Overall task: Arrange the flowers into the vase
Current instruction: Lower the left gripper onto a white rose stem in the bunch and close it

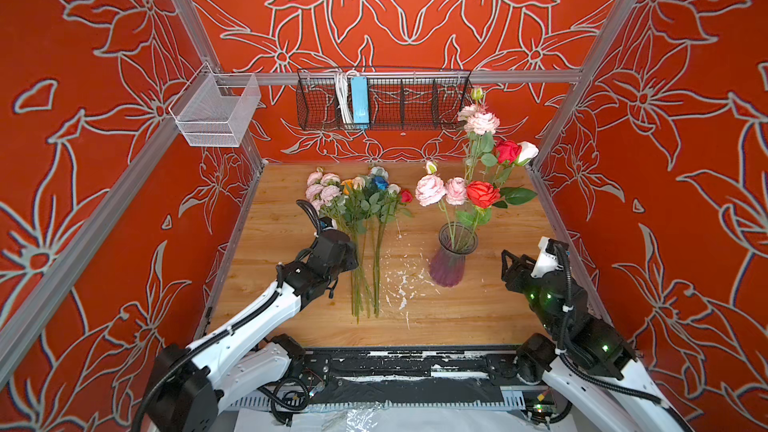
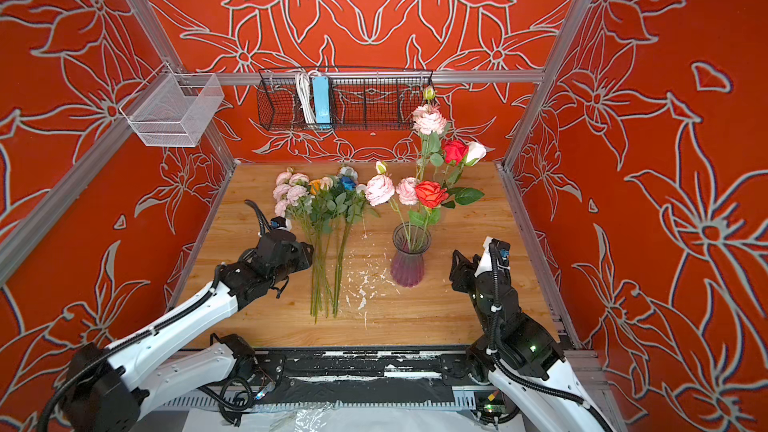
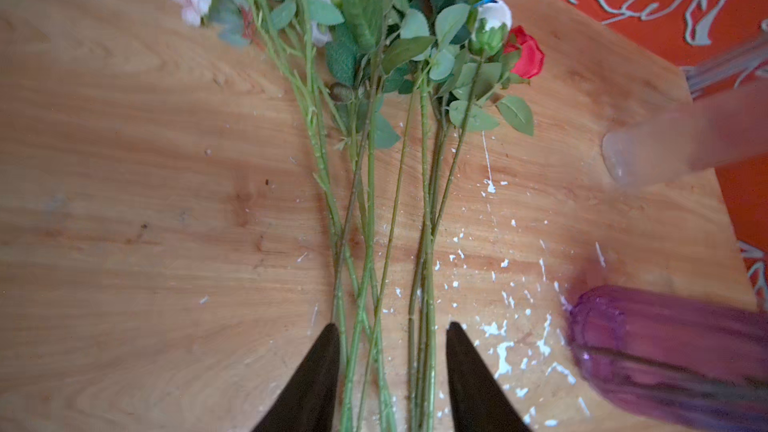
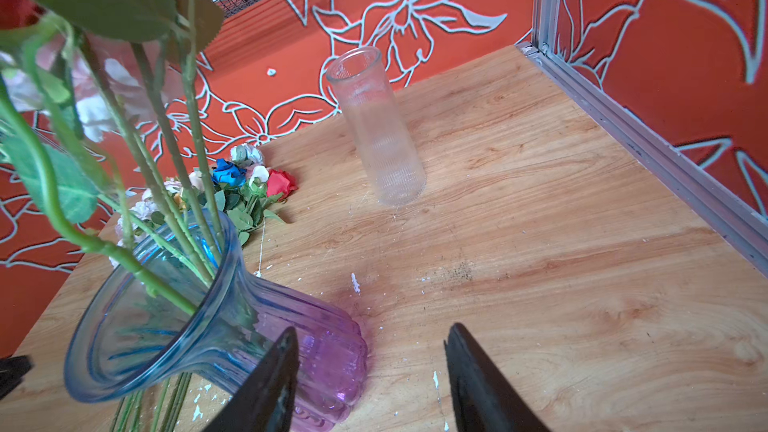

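Currently moving above stems of the flowers lying on the tabletop with the left gripper, narrowly spread and not yet clamping, probably lining up a pick; holding the right gripper spread and empty just beside the part-filled vase, likely for steadying it.

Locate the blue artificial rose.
In both top views the blue artificial rose lies in the loose bunch left of the purple glass vase, toward the back wall.

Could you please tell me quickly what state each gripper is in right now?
Left gripper: jaws open, above the flower stems, not yet clamped on them.
Right gripper: jaws open, empty, beside the vase.
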